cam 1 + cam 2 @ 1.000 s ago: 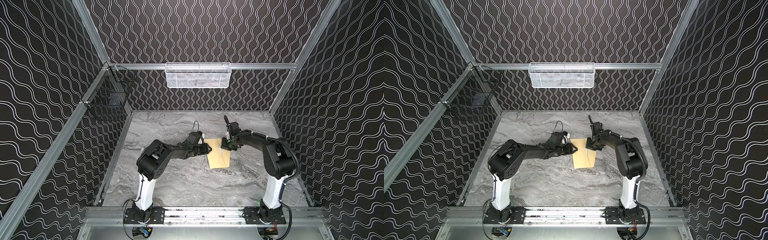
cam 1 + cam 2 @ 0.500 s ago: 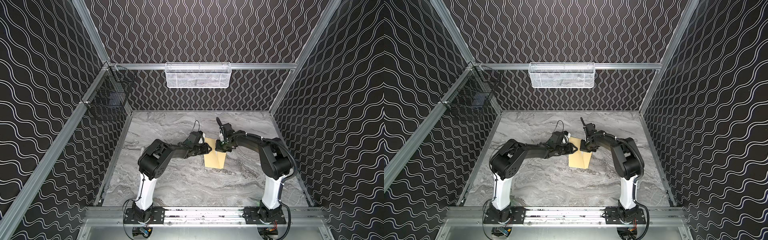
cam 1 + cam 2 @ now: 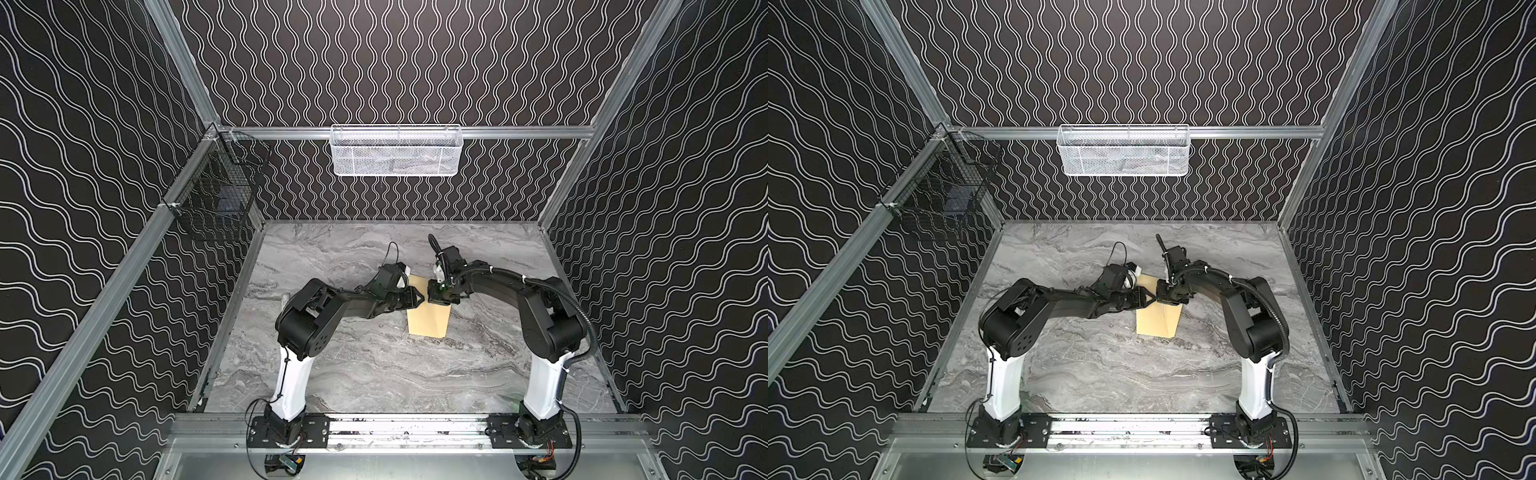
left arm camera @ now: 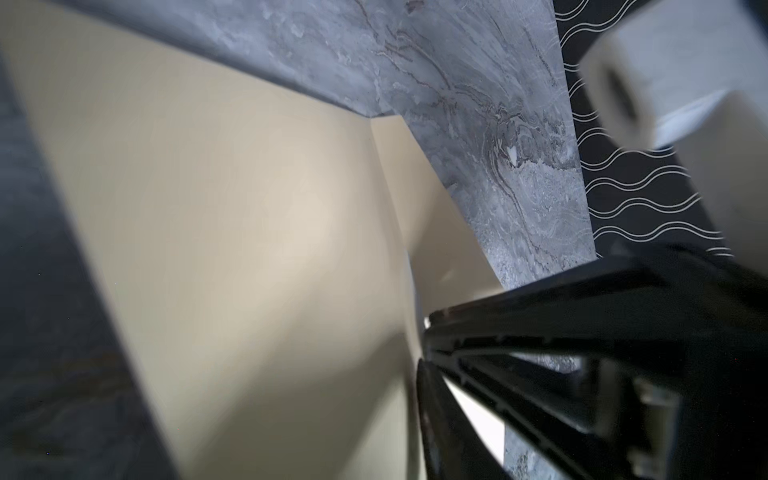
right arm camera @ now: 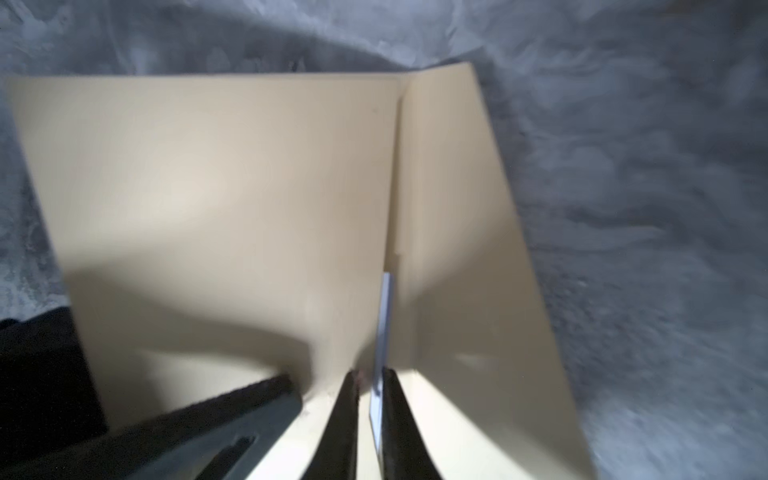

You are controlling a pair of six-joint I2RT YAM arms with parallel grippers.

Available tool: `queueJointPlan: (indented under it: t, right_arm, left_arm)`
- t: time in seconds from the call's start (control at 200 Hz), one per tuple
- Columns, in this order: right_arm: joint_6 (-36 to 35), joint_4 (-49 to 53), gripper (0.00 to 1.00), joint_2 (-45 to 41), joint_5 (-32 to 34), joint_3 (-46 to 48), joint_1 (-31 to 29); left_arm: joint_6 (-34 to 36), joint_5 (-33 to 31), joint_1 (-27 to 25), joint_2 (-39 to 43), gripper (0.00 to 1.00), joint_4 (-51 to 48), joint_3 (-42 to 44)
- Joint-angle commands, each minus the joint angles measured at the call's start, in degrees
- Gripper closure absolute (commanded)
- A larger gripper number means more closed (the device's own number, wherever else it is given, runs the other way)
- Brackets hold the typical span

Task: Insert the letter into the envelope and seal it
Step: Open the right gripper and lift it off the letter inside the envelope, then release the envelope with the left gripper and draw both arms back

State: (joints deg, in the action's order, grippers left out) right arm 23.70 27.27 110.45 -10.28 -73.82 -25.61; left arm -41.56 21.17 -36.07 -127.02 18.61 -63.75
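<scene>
The tan envelope (image 3: 428, 322) (image 3: 1158, 322) lies on the marble table (image 3: 374, 365), mouth to the right, between both grippers. My left gripper (image 3: 419, 298) (image 4: 422, 345) is partly open over the envelope (image 4: 249, 249) at the mouth; one of its fingers (image 5: 249, 403) shows in the right wrist view. My right gripper (image 3: 435, 296) (image 5: 370, 386) hovers over the open mouth, jaws slightly apart. The letter (image 5: 385, 316) shows only as a thin white-blue edge between those jaws, running down into the envelope (image 5: 228, 187) and lying against one finger.
A white mesh basket (image 3: 397, 151) hangs on the back wall and a black wire basket (image 3: 216, 203) on the left rail. A small pale tube (image 3: 284, 296) lies on the table behind the left arm. Patterned walls enclose the table.
The right gripper and the envelope have shifted left. The right jaws, shut on the letter before, have parted a little.
</scene>
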Motion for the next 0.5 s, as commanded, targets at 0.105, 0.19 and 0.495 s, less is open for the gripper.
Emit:
queueJointPlan:
  t: [0.105,0.19,0.495]
  right_arm:
    - [0.6,3.2,0.71,-7.8,3.9,1.3,2.0]
    - [0.1,4.3,0.69,-10.4,5.4,1.6,2.6]
    - [-2.5,2.9,0.52,-17.9,3.6,9.0,9.4]
  left_arm:
    - [1.7,-1.6,1.7,2.6,0.52,-5.8,2.1]
    - [2.1,-1.7,2.1,3.8,0.44,-6.3,2.5]
    - [2.7,-3.1,5.5,10.7,0.29,-9.6,4.7]
